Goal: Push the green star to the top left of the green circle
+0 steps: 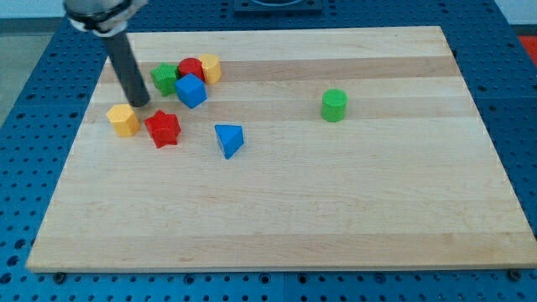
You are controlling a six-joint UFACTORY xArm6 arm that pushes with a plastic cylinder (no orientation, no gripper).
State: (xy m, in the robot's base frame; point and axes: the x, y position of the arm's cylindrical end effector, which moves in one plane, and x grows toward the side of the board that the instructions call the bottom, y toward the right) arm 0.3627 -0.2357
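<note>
The green star (164, 77) lies near the board's top left, touching a red round block (190, 68) and a blue cube (191, 91). The green circle (334, 105) stands alone right of centre, far from the star. My tip (139, 104) is at the end of the dark rod, just below and left of the green star, between it and a yellow hexagon (123, 120).
A yellow block (210, 67) sits right of the red round block. A red star (163, 127) lies next to the yellow hexagon. A blue triangle (228, 139) lies below the cluster. The wooden board (285, 218) rests on a blue pegboard table.
</note>
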